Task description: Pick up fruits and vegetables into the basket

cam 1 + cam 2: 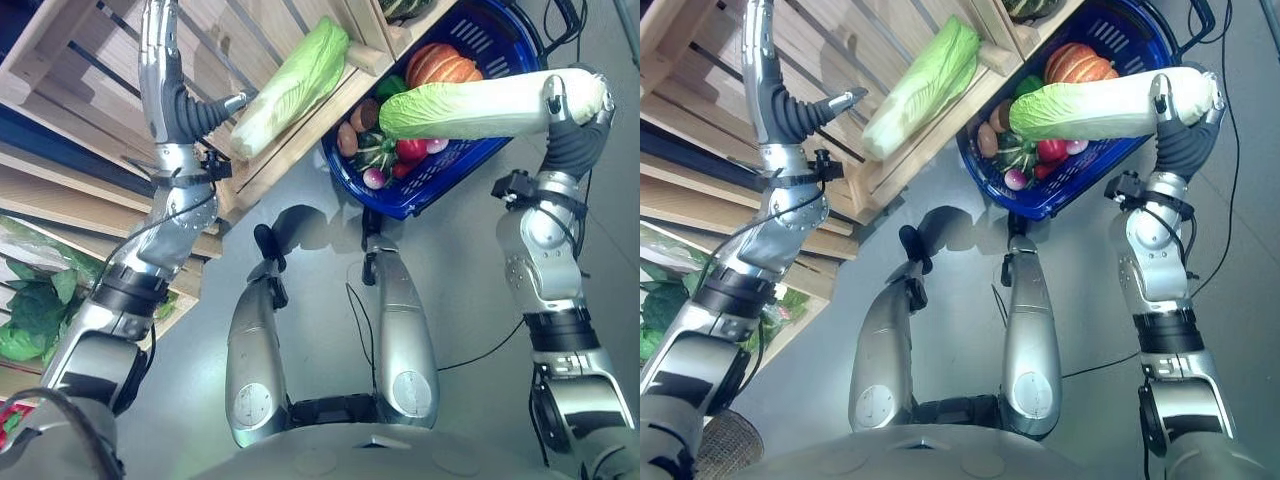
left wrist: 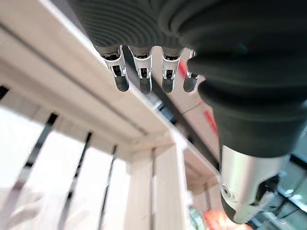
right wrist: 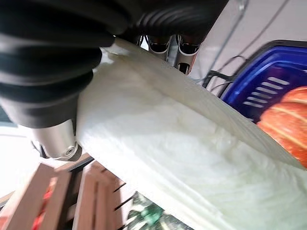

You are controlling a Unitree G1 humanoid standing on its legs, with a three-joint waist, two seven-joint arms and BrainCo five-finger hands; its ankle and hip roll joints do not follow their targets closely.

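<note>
Gripping napa cabbage [image 1: 480, 105] in right hand [image 1: 575, 115] fingers over blue basket [image 1: 500, 40] rim, left hand [image 1: 175, 95] fingers straight, empty.

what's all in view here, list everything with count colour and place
napa cabbage: 2, pale green and white; one held in the right hand over the basket, the other lying on the wooden crate shelf
basket: 1, blue, on the floor beside the crates
pumpkin: 1, orange, in the basket
other produce in the basket: several pieces, red, green, brown and striped; exact count unclear
wooden crates: light wood, stacked on the robot's left
leafy greens: green, in a lower crate
left hand: silver, fingers straight, above the crate
right hand: curled round the held cabbage's white end
</note>
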